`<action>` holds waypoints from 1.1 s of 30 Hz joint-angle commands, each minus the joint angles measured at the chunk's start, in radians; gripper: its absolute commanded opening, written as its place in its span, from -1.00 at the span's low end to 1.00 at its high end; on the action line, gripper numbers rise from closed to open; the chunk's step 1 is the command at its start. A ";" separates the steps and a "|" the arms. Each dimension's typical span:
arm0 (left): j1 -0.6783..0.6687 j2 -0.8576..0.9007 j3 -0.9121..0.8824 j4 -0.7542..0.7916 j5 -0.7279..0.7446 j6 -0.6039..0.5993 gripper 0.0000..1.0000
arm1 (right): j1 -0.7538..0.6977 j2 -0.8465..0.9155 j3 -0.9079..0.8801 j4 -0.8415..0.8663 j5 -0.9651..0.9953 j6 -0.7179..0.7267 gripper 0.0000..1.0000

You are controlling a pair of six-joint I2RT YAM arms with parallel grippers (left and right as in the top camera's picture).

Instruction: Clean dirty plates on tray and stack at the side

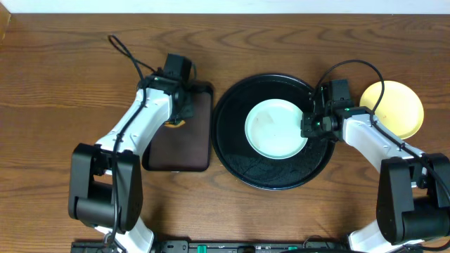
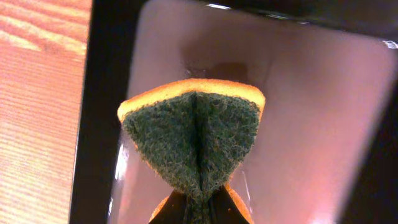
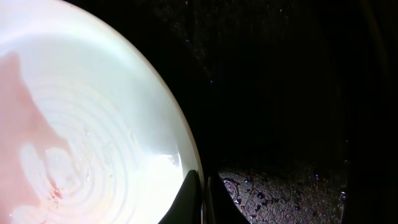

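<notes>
Mint plate (image 1: 276, 128) centred on the black tray (image 1: 235, 151); yellow plate (image 1: 397, 109) off to the side. We see the right gripper (image 1: 310, 126) closed at the mint plate's rim and the left gripper (image 1: 176, 112) clamping a sponge (image 2: 193, 134) over the brown tray (image 1: 186, 151). We judge scrubbing is next, which needs the sponge carried across.

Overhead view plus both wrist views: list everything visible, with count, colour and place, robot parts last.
table: one, brown wood, beneath everything
round tray: one, glossy black, centre of table
mint plate: one, pale mint, on the round tray
yellow plate: one seen, pale yellow, on the table right of the round tray
rectangular tray: one, dark brown, left of the round tray
sponge: one, orange with green scouring face, above the rectangular tray
left gripper: one, black, shut on the sponge
right gripper: one, black, shut at the mint plate's right rim
</notes>
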 commanded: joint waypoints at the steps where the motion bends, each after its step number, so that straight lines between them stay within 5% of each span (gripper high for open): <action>1: 0.005 0.003 -0.043 0.043 -0.025 0.005 -0.85 | -0.005 0.006 -0.014 -0.004 0.007 -0.004 -0.97; 5: 0.002 0.010 -0.075 0.063 -0.002 0.005 -0.83 | -0.005 0.006 -0.016 -0.004 0.007 -0.004 -0.73; 9: 0.003 0.018 -0.092 0.071 -0.003 0.006 -0.35 | -0.005 0.006 -0.039 0.021 0.007 -0.004 -0.40; 17: 0.003 0.018 -0.094 0.077 -0.003 0.006 0.33 | -0.005 0.005 -0.053 0.072 0.006 -0.004 -0.98; 28: 0.003 0.018 -0.094 0.077 -0.003 0.006 0.61 | -0.002 -0.004 0.153 -0.117 0.026 -0.106 -0.98; 33: 0.003 0.018 -0.094 0.076 -0.003 0.006 0.63 | 0.095 -0.027 0.332 -0.283 0.277 -0.149 -0.98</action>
